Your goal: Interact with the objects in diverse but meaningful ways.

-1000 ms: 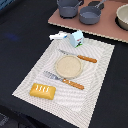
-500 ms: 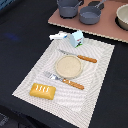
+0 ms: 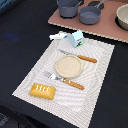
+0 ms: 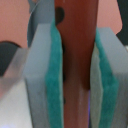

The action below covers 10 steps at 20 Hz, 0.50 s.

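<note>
Brown sausage (image 4: pixel 79 75) upright between the gripper's (image 4: pixel 78 85) 2 teal-padded fingers (image 4: pixel 50 85), touching both.

Only the wrist view shows any of the robot: two broad, flat, blocky grey fingers (image 4: pixel 41 80), seen close and blurred. Each finger carries a teal-green pad (image 4: pixel 53 95) along its inner face, with a slightly rough, foam-like texture and soft rounded edges. The grey bodies are plain and matte; no screws, cables or markings can be made out at this blur.
</note>
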Motion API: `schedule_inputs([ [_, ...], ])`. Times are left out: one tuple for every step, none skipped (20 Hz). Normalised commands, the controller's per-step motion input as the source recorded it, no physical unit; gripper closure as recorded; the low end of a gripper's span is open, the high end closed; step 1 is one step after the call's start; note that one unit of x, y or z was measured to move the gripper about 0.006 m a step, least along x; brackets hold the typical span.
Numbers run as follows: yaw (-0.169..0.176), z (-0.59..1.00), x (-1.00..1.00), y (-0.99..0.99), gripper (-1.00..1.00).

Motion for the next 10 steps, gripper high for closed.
schedule_inputs([
  [0.019, -0.51, -0.31, 0.0, 1.0],
  [0.017, -0.49, -0.29, 0.0, 1.0],
  [0.015, -0.48, -0.27, 0.0, 1.0],
  [0.012, -0.47, -0.27, 0.0, 1.0],
  [0.013, -0.47, -0.25, 0.0, 1.0],
  [0.014, -0.47, -0.27, 0.0, 1.0],
  [0.017, -0.46, -0.3, 0.0, 1.0],
  [0.027, -0.44, -0.41, 0.0, 1.0],
  [0.04, -0.44, -0.47, 0.03, 1.0],
  [0.044, -0.43, -0.48, 0.04, 1.0],
])
